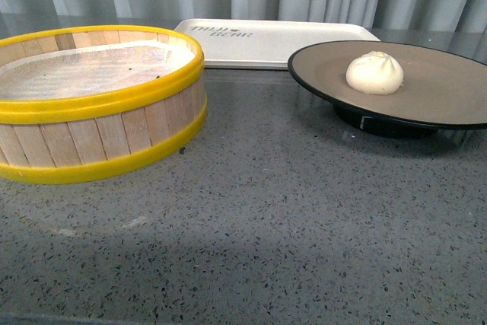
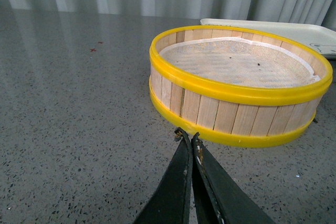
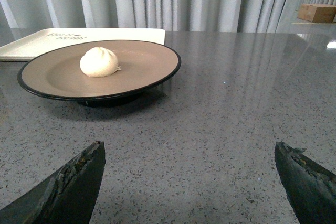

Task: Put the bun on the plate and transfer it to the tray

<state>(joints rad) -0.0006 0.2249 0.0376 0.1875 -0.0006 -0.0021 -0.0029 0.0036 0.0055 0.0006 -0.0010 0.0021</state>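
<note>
On the matte grey-brown plate (image 1: 445, 89) sits the pleated white bun (image 1: 374, 72), with the smooth white tray (image 1: 266, 42) just behind the plate. Left wrist view: the left gripper (image 2: 188, 136) has its jaws pressed together. Right wrist view: the right gripper (image 3: 188, 145), jaws spread, faces the plate. It is best to pinch the black rim and lift level, lest the round bun roll.

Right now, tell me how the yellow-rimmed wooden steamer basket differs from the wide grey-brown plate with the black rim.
The steamer basket has upright wooden slat walls between yellow hoops; the plate is shallow, matte grey-brown, on a black foot. The basket holds only a white mesh liner; the plate carries the white pleated bun. In the front view the basket stands left, the plate right. Both are round and stand on the grey speckled table.
</note>
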